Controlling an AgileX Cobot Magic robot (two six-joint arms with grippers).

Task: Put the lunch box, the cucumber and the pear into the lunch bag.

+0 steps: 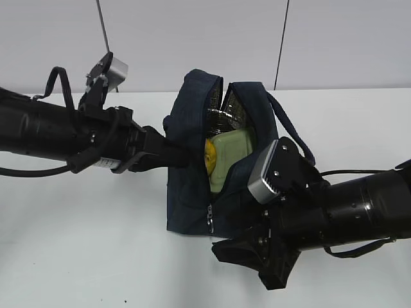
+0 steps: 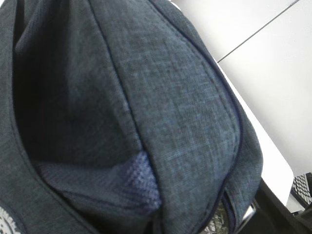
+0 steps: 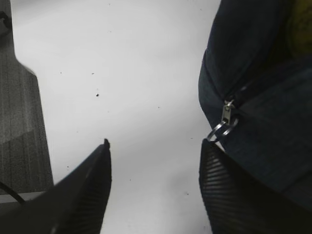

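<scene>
At centre frame of the exterior view the lunch bag (image 1: 192, 173) stands on the white surface (image 1: 83, 224) with its mouth parted. The lunch box (image 1: 230, 149), pale green lid showing, sits inside the opening, and the pear (image 1: 209, 154) is wedged just beside it at its left edge. The cucumber cannot be seen in any view; whether it is already inside, below the box, cannot be told.

The left gripper (image 1: 174, 155) is pressed into the bag's left wall at the opening. Its wrist view is filled with navy fabric, and its jaws are together. The right gripper (image 3: 155, 187) hovers low over the surface at the bag's lower right corner, jaws wide apart and empty. The zipper pull (image 3: 222, 126), with its metal ring, hangs just beside the right-hand jaw.

Judgement: loading appears largely done. To do the step well, the left arm should keep the mouth spread without tipping the bag, and the right should grip the ring and avoid snagging the strap handle (image 1: 292, 125).

Obstructions: the bag's slack front wall and the strap. A dark mat (image 3: 19, 97) lies at the left edge of the right wrist view.
</scene>
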